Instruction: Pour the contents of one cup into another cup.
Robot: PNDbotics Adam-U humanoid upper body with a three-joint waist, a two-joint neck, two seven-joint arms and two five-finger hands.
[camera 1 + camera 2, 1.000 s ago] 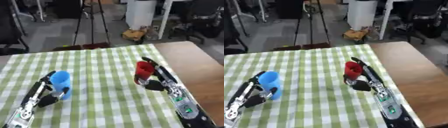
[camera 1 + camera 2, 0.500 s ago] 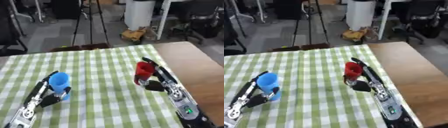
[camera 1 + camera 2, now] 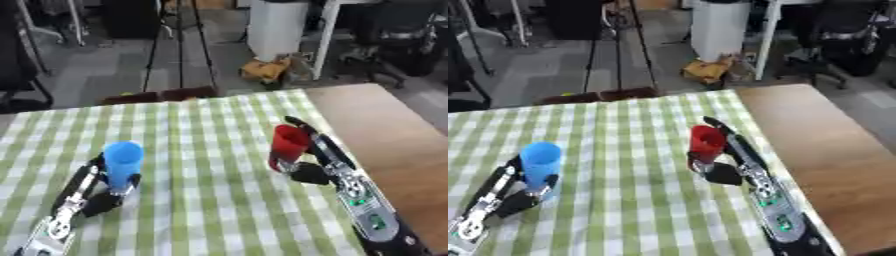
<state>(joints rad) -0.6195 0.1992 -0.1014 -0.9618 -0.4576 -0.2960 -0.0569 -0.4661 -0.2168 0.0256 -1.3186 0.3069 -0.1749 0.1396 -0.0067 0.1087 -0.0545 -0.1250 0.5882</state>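
Left eye view shows the tall blue plastic cup [image 3: 122, 159] held by the left hand [image 3: 103, 192], fingers curled round its base, at the left of the green checked tablecloth [image 3: 206, 200]; the red plastic cup [image 3: 288, 143] sits in the right hand's [image 3: 308, 159] curled grasp, well apart. Tilting before the rims meet would likely spill onto the cloth. Nothing stands between the cups; the bare wooden tabletop [image 3: 394, 135] lies to the right.
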